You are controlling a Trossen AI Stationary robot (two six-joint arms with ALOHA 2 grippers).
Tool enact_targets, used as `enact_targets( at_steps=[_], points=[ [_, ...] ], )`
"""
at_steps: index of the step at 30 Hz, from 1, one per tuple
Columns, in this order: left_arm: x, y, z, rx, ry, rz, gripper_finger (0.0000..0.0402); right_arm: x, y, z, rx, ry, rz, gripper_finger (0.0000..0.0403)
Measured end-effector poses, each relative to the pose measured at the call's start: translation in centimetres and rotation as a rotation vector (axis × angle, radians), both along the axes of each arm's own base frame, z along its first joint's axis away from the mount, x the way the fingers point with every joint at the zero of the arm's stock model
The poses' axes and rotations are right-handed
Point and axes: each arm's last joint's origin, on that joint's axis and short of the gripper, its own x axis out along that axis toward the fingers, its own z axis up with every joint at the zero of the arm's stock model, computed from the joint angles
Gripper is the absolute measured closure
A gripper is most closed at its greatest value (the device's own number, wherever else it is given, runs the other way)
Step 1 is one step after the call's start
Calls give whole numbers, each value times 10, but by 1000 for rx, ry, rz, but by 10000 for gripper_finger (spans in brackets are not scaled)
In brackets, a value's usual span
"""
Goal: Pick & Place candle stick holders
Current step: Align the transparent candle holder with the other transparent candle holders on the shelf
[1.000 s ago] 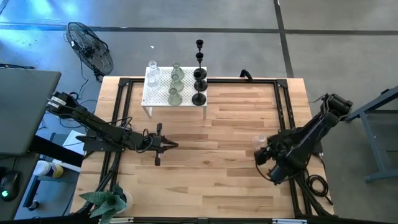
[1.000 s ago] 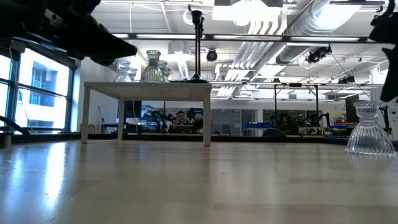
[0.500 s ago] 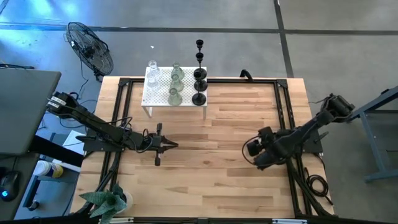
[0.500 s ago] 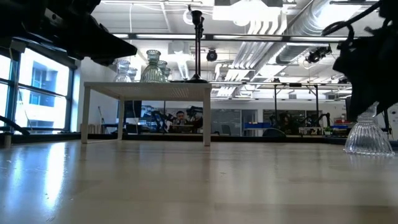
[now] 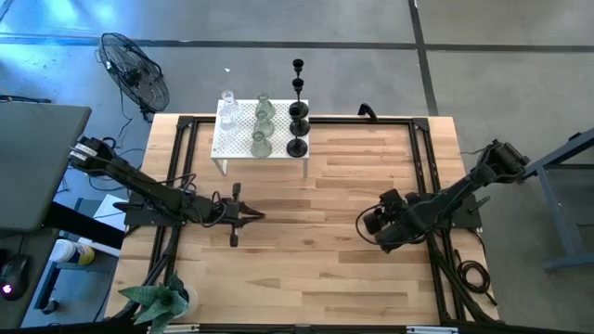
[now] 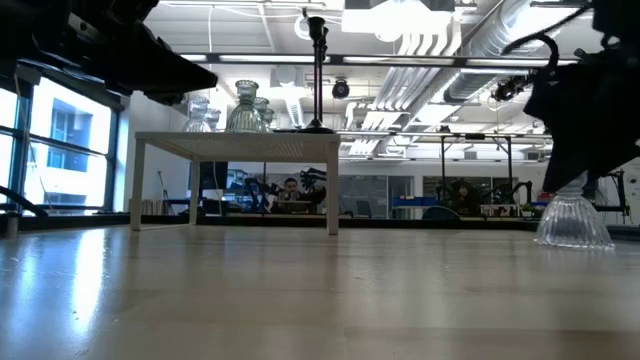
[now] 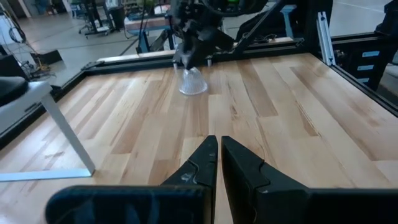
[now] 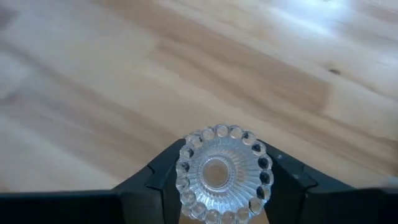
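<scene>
My right gripper is at the table's right middle, shut on a clear ribbed glass candle holder. The holder also shows in the left wrist view and from above in the right wrist view. My left gripper is shut and empty, well above the table's left middle. Several other holders stand on the white perforated little table at the far edge: clear, pale-green and black. My right gripper pinches the holder just under its beaded top rim, one finger on each side. The fingers come from above, pointing down. The holder stands upright; its flared base is at table level, and I cannot tell whether it touches the wood.
A black frame runs along the table's left, far and right sides. A green plant sits at the near left corner. A black floor fan stands off the table's far left. Open wood lies between the two grippers.
My right gripper has gone toward the table's left and far edges, from beside the clear holder to over it, and now has it between its fingers. The holder has shifted a little toward the table's left, still upright and at table level.
</scene>
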Motion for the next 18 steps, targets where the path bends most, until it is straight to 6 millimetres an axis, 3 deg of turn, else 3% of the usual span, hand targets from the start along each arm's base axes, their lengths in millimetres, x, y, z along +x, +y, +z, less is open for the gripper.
enact_targets(
  at_steps=[4,9,12,18],
  points=[
    [-10,13,-8,-29,0,49,383,20,12,16,30,-92,129,251],
    [-24,32,-15,-112,-28,86,383,66,26,45,-2,-294,387,251],
    [-29,39,-14,-126,-54,96,383,101,25,49,-53,-326,516,251],
    [-37,51,-20,-115,-34,177,383,191,11,36,-125,-262,755,251]
  ],
)
